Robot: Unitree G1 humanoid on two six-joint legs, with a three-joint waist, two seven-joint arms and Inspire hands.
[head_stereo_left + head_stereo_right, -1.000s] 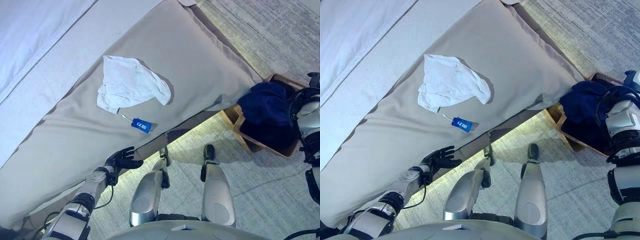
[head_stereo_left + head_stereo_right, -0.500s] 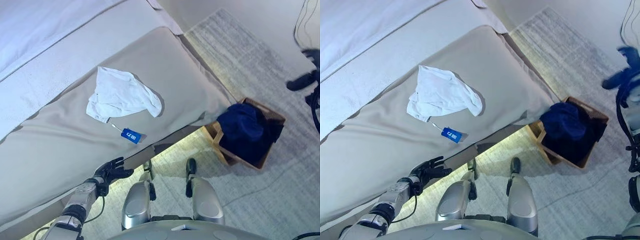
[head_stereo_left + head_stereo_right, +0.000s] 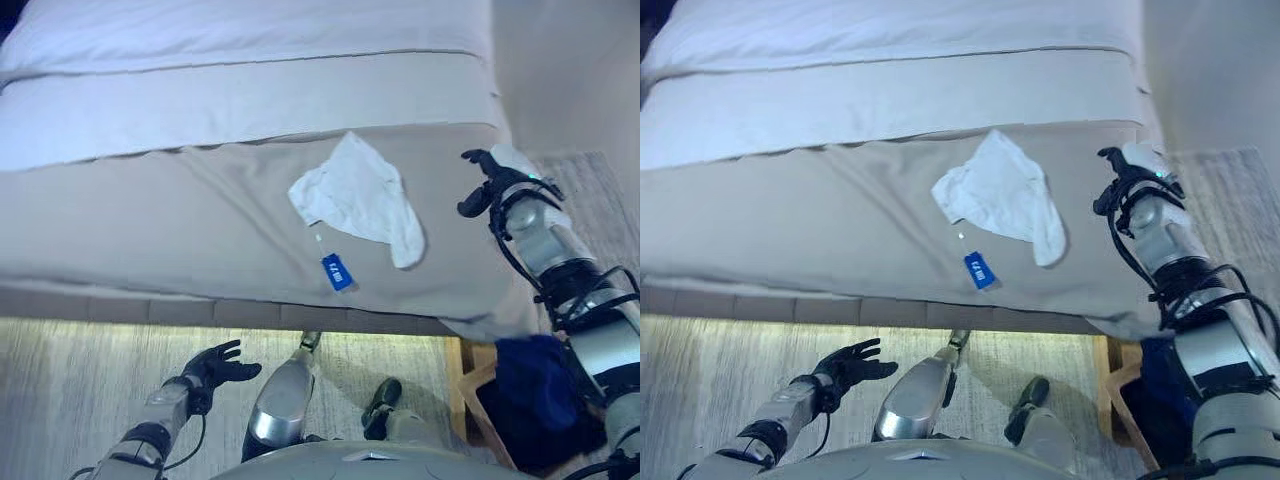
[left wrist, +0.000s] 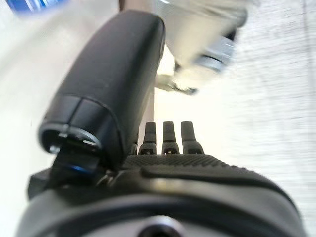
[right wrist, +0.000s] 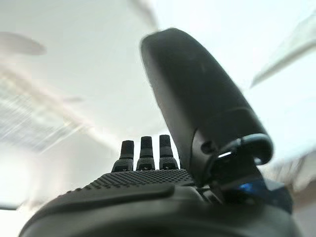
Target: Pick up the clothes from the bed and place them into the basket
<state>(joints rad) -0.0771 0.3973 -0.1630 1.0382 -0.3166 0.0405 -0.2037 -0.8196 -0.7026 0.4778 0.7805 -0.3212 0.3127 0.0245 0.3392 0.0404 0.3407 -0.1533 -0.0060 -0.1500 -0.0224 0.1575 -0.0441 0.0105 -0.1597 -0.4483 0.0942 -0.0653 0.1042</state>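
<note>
On bed (image 3: 150,210), white garment (image 3: 360,195), near empty right hand (image 3: 487,180)

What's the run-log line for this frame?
left hand: open, idle, low over floor | right hand: open, empty, above bed | white garment: on bed, untouched | basket: holds dark blue clothes

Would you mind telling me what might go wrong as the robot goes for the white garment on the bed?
The white garment lies near the bed edge with a blue tag trailing, so a partial grasp might drag it off. The right hand, open, is beside it, not over it. The basket is partly hidden by the right arm, so a drop could miss.
</note>
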